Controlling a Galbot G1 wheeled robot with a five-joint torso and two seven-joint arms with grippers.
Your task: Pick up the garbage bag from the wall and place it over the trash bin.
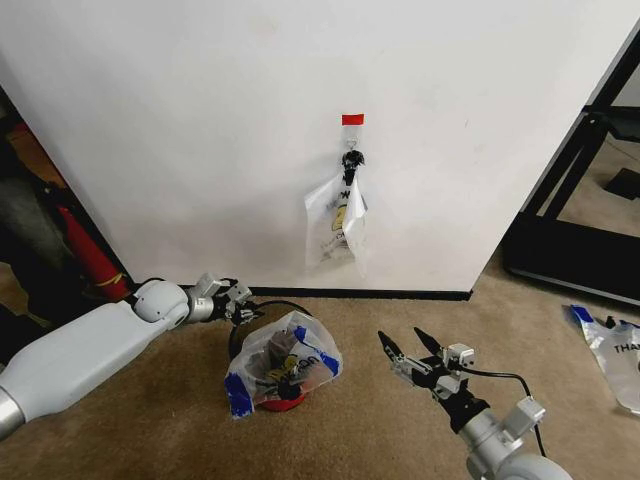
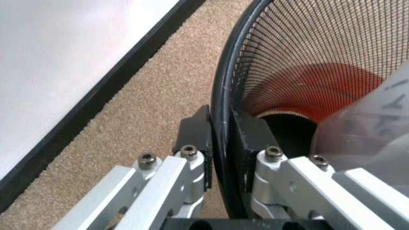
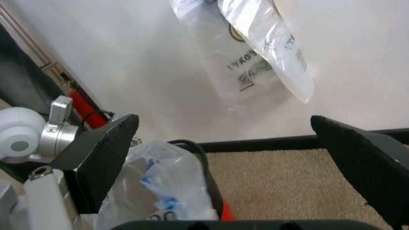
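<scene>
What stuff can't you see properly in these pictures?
- Trash bin: head view, the garbage bag draped over it hides most of it.
- Black hook: head view, too small; bunched bags cover its lower part.
- Bag on carpet: head view, print cut off by the picture's edge.

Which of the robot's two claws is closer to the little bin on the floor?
Left. The left gripper is clamped on the trash bin rim; the right gripper hovers open beside it, apart.
</scene>
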